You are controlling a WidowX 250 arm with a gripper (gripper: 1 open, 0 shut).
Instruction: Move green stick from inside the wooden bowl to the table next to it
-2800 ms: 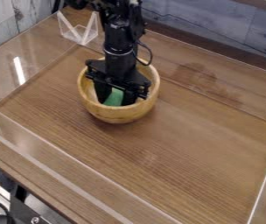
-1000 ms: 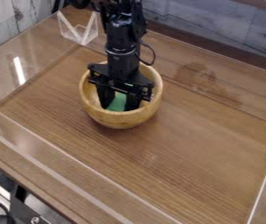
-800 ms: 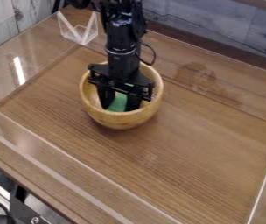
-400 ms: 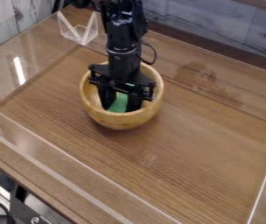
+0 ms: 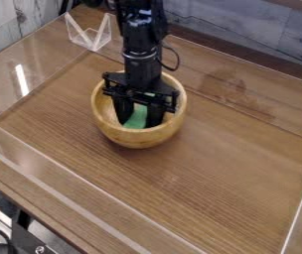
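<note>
Little has shifted over the last second: your gripper (image 5: 140,106) sits in the same spot, pointing straight down into the wooden bowl (image 5: 107,121), though the bowl itself lies slightly nearer the camera than it did almost three seconds back. You see the black fingers closed around the green stick (image 5: 140,118), which shows as a bright patch between them, low inside the bowl and apparently not yet raised clear of it. You are, by the look of it, at the grasp step, with the stick pinched and the lift yet to begin. Your next move calls for a straight rise until the stick is above the thick rim, then a sideways carry to bare table (image 5: 233,149) just beside the bowl, and a gentle lowering before the fingers part. You should watch the bowl: if the stick or a finger drags on the wall, it may slide or tip with the lift
</note>
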